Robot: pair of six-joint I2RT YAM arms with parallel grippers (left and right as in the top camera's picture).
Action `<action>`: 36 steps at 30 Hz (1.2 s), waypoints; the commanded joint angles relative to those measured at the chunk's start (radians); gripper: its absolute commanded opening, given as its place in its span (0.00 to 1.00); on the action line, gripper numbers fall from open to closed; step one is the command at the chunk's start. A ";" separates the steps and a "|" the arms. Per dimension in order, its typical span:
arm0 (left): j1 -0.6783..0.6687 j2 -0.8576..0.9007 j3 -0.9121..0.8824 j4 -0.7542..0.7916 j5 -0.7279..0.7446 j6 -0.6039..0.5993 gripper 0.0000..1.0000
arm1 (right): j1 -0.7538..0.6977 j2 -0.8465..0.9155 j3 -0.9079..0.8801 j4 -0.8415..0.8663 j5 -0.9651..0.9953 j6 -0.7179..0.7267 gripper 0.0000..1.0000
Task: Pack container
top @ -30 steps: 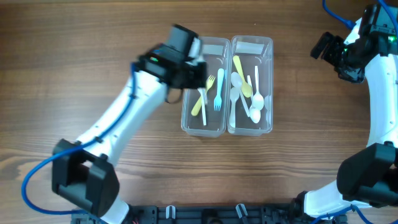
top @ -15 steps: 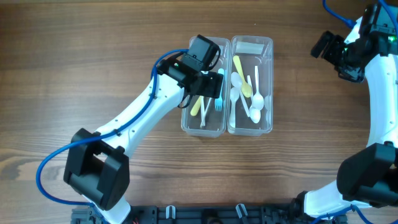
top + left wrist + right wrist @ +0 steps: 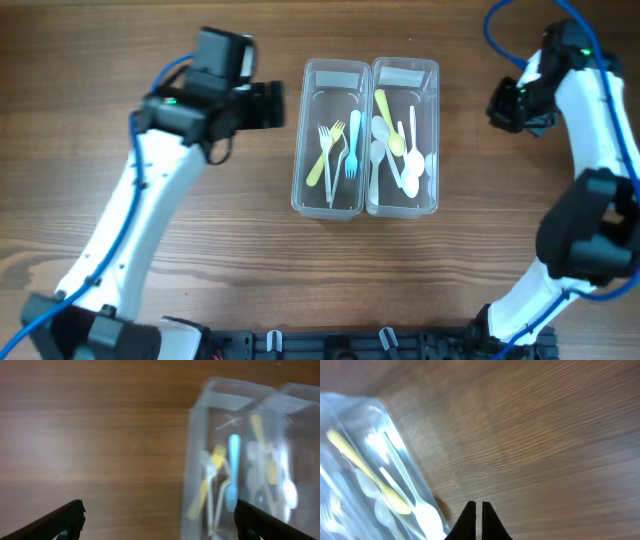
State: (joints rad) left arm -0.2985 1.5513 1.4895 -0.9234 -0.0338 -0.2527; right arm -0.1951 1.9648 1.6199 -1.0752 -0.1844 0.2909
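Note:
Two clear containers stand side by side mid-table. The left container [image 3: 312, 140] holds a yellow fork [image 3: 322, 160], a blue fork [image 3: 353, 145] and a white fork. The right container [image 3: 432, 140] holds a yellow spoon [image 3: 388, 122] and white spoons [image 3: 410, 170]. My left gripper [image 3: 272, 106] hangs open just left of the left container, nothing between its fingers [image 3: 65, 519]. In the left wrist view the forks [image 3: 233, 470] lie blurred ahead on the right. My right gripper [image 3: 498, 106] is shut and empty, right of the spoon container [image 3: 355, 420], over bare wood [image 3: 478, 506].
Brown wooden tabletop [image 3: 238, 238] all round the containers. Blue cables trail from both arms. A black rail [image 3: 330, 345] runs along the near edge of the table.
My left arm has pulled back leftward from over the fork container, and its gripper has opened. My right gripper has shut and shifted slightly toward the containers.

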 commanded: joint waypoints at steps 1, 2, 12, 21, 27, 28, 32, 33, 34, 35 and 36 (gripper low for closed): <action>0.109 0.001 0.008 -0.068 -0.013 0.014 0.97 | 0.058 0.033 0.007 -0.003 -0.062 -0.003 0.04; 0.135 0.002 0.008 -0.087 -0.013 0.014 0.97 | 0.079 0.040 0.007 -0.003 -0.061 -0.003 0.04; 0.297 0.002 0.008 -0.204 -0.013 0.014 0.97 | 0.214 0.042 0.008 0.090 -0.076 -0.003 0.04; 0.321 0.002 0.008 -0.215 -0.013 0.014 0.97 | 0.214 0.042 0.008 0.124 -0.225 -0.143 0.04; 0.322 0.000 0.008 -0.203 -0.063 0.014 0.97 | 0.191 0.023 0.011 0.122 -0.098 -0.123 0.04; 0.325 -0.004 0.008 -0.188 -0.108 0.014 0.97 | 0.182 0.002 0.014 0.122 -0.060 -0.124 0.04; 0.338 -0.048 0.079 -0.220 -0.159 0.058 0.90 | 0.156 -0.136 0.043 0.130 0.051 -0.150 0.04; 0.339 -0.071 0.107 -0.233 -0.160 0.067 0.88 | 0.151 -0.175 0.047 0.139 0.058 -0.164 0.04; 0.339 -0.100 0.133 -0.241 -0.163 0.067 0.87 | 0.145 -0.243 0.052 0.155 0.060 -0.180 0.04; 0.339 -0.134 0.155 -0.243 -0.162 0.066 0.87 | 0.142 -0.301 0.053 0.173 0.058 -0.185 0.04; 0.339 -0.174 0.169 -0.241 -0.162 0.062 0.87 | 0.140 -0.360 0.053 0.190 0.058 -0.187 0.04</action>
State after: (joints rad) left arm 0.0334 1.5257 1.5593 -1.1637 -0.1532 -0.2203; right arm -0.0456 1.8381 1.6207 -0.9207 -0.1844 0.1501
